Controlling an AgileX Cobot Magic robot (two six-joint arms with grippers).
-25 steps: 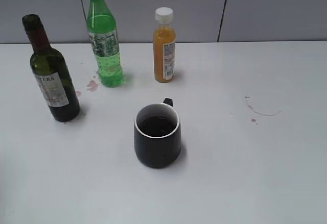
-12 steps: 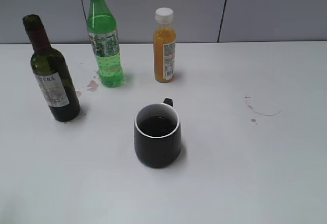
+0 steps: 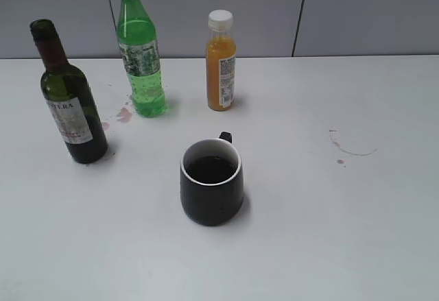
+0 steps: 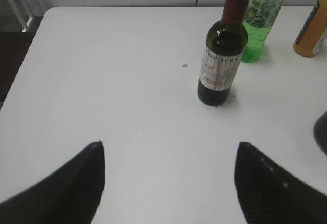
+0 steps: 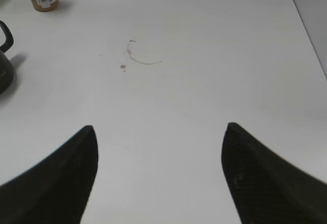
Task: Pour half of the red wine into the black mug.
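From the exterior view, the dark green glass bottle of red wine (image 3: 68,102) stands upright and uncapped at the table's left, near the bright green plastic bottle (image 3: 140,57) and well apart from the small orange juice bottle with a white cap (image 3: 221,61); the squat matte black mug with a white rim (image 3: 211,181) sits in the middle, dark liquid already inside it; pink stains mark the white table (image 3: 343,232), and neither arm shows here.

From the left wrist view, the left gripper (image 4: 168,183) hangs with its jaws spread wide and empty, the wine bottle ahead and well apart.

From the right wrist view, the right gripper (image 5: 158,175) is likewise spread and holds nothing; the mug's handle shows at the left edge.

The pour looks done; the risk I see is a careless arm sweep tipping the open bottle, spilling the remainder.
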